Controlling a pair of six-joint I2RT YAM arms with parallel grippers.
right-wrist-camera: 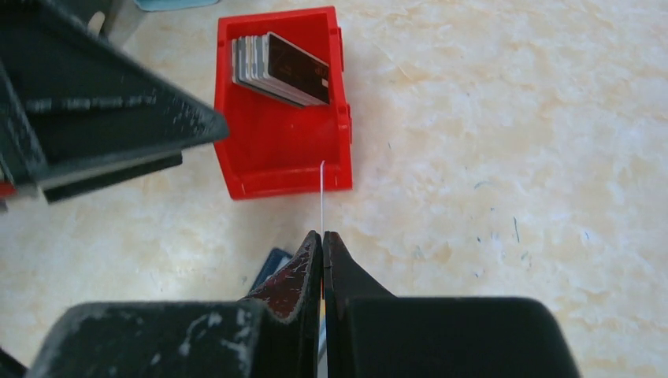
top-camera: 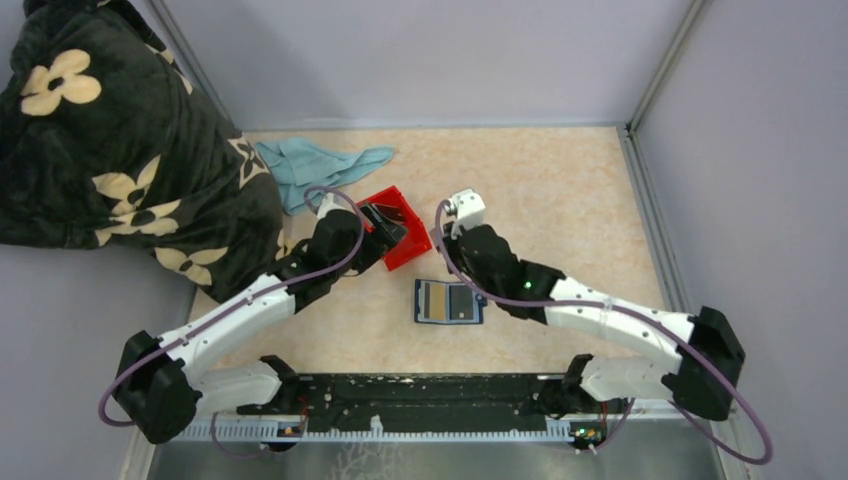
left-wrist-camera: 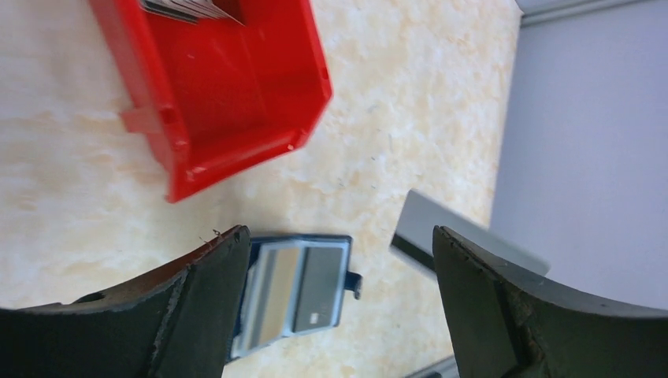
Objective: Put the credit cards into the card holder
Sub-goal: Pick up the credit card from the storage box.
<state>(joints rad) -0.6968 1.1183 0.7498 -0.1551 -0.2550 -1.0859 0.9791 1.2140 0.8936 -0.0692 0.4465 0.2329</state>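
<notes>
Fingers of the right gripper [right-wrist-camera: 322,236] are closed on a credit card [right-wrist-camera: 322,185] beside the red bin [right-wrist-camera: 276,150]; the left gripper [left-wrist-camera: 337,236] is spread wide. A handover to the left gripper is required next.

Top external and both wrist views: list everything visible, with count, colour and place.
table: one, tan marbled, under everything.
red bin: one, red, mid-table.
stacked credit cards: several, grey with a dark front one, inside the red bin.
held credit card: one, pale, seen edge-on, pinched above the table.
card holder: one, navy, lying open, nearer the arm bases than the bin.
cloth: one, light blue, far left of the table.
blanket: one, black with cream flowers, left edge.
left gripper: one, black, open, by the bin.
right gripper: one, black, shut on the held credit card.
</notes>
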